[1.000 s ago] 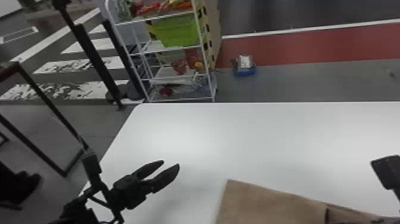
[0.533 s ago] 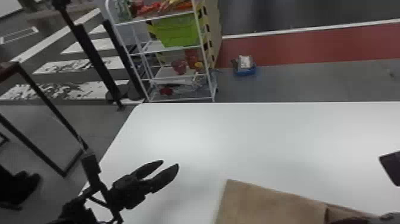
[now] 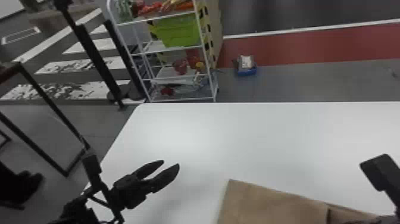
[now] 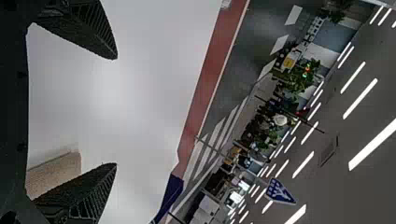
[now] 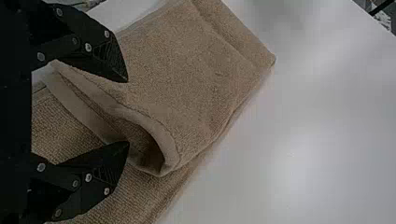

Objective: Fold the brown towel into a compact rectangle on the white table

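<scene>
The brown towel (image 3: pixel 268 205) lies on the white table (image 3: pixel 253 143) at the bottom of the head view, its right part folded over. My left gripper (image 3: pixel 171 164) stands open left of the towel, apart from it. In the left wrist view, my left gripper (image 4: pixel 116 111) has nothing between its fingers, and a towel edge (image 4: pixel 56 170) lies beyond one of them. My right gripper (image 3: pixel 384 219) is partly visible at the bottom right. In the right wrist view, my right gripper (image 5: pixel 127 112) is open over the towel (image 5: pixel 187 74), whose upper layer has a rounded, slightly gaping folded edge.
The table's far edge (image 3: pixel 268 103) runs across the head view. Behind it on the left is a white shelf rack (image 3: pixel 140 64) with a green bin (image 3: pixel 177 31). A blue container (image 3: pixel 247 71) rests on the floor farther back. A dark metal frame (image 3: pixel 50 101) stands left of the table.
My right arm has shifted slightly right, then back left. The dark finger shape that lay over the towel's folded part half a second ago is still partly in view. My left gripper and the towel look unchanged.
</scene>
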Robot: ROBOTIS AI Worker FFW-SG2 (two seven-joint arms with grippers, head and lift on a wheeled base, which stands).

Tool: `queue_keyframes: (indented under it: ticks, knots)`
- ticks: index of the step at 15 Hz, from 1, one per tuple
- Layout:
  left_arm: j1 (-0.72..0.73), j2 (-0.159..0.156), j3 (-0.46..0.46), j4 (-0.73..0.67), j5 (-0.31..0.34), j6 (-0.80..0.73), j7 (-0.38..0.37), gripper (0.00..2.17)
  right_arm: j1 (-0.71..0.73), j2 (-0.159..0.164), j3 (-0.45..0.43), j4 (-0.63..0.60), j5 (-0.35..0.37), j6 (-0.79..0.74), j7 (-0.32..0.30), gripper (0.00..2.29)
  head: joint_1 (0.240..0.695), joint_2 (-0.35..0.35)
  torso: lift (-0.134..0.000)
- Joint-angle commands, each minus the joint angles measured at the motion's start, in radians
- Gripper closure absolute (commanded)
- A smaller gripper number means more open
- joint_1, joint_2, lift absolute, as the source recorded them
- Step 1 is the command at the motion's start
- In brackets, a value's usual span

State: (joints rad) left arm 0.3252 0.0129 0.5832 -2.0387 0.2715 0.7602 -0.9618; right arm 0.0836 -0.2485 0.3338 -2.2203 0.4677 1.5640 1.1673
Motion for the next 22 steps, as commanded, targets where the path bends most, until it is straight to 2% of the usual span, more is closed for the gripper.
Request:
queue_keyframes:
  ticks: [1,4,8,11,18,22]
  knots:
    - [0.000,-0.001,0.003,0.000,0.000,0.000,0.000,0.06,-0.007,-0.002,0.016,0.010,0.028,0.008,0.014,0.48,0.695,0.329,-0.124]
    - [0.000,-0.001,0.006,0.003,0.000,0.000,0.000,0.06,-0.015,-0.015,0.031,0.011,0.040,0.008,0.023,0.48,0.695,0.334,-0.124]
    - [0.000,-0.001,0.006,0.003,0.000,0.000,0.000,0.06,-0.021,-0.015,0.045,0.019,0.042,0.008,0.025,0.53,0.695,0.333,-0.124]
    - [0.000,-0.001,0.007,0.003,0.000,0.000,0.000,0.06,-0.024,-0.020,0.034,0.010,0.045,0.008,0.061,0.51,0.695,0.340,-0.124]
    - [-0.002,0.001,0.010,0.003,0.000,0.000,0.000,0.06,0.001,-0.060,0.040,-0.012,0.083,0.008,0.109,0.51,0.695,0.334,-0.124]
    - [-0.003,-0.001,0.010,0.006,0.000,0.000,0.000,0.06,-0.011,-0.057,0.065,-0.006,0.106,0.008,0.109,0.52,0.695,0.329,-0.124]
